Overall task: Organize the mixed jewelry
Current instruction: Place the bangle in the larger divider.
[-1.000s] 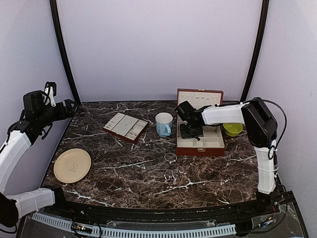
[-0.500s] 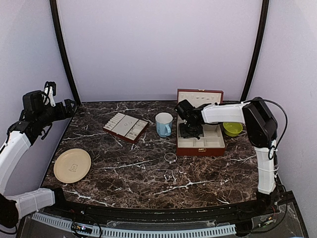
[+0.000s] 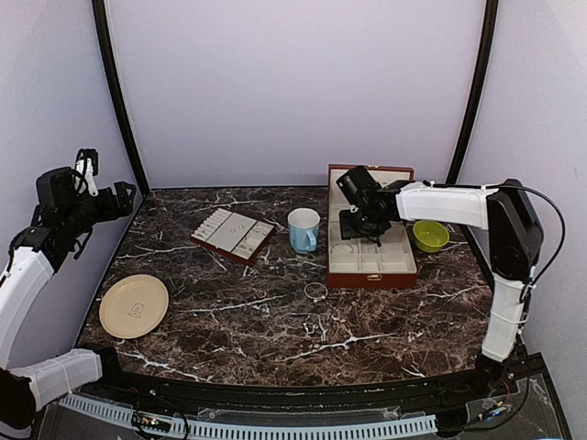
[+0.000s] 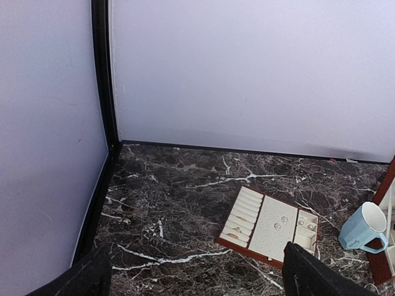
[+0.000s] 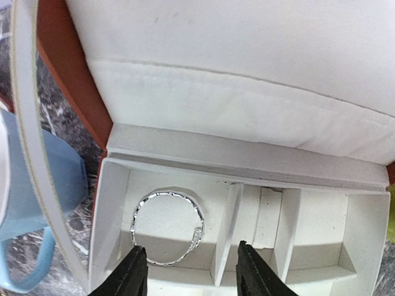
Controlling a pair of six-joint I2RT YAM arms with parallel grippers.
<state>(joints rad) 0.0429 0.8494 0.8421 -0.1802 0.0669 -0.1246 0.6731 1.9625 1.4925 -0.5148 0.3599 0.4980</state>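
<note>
A thin silvery bangle (image 5: 165, 228) lies flat in the left compartment of the red-brown box (image 5: 69, 73), also seen from above (image 3: 344, 249). My right gripper (image 5: 190, 274) hovers open just above it, fingers apart and holding nothing; it hangs over the box's back part (image 3: 360, 223). A second bangle (image 3: 315, 291) and a fine chain (image 3: 313, 324) lie on the marble in front of the box (image 3: 371, 278). The cream slotted tray (image 4: 268, 225) holds small rings and studs. My left gripper (image 4: 196, 259) is open and empty, raised at the far left (image 3: 124, 192).
A blue mug (image 3: 304, 229) stands just left of the box, between it and the tray (image 3: 234, 234). A green bowl (image 3: 429, 236) sits right of the box. A beige plate (image 3: 134, 305) lies at the front left. The box lid stands upright behind.
The right gripper opened, let the bangle drop into the box compartment, and rose almost straight up. The left arm shifted slightly left.
</note>
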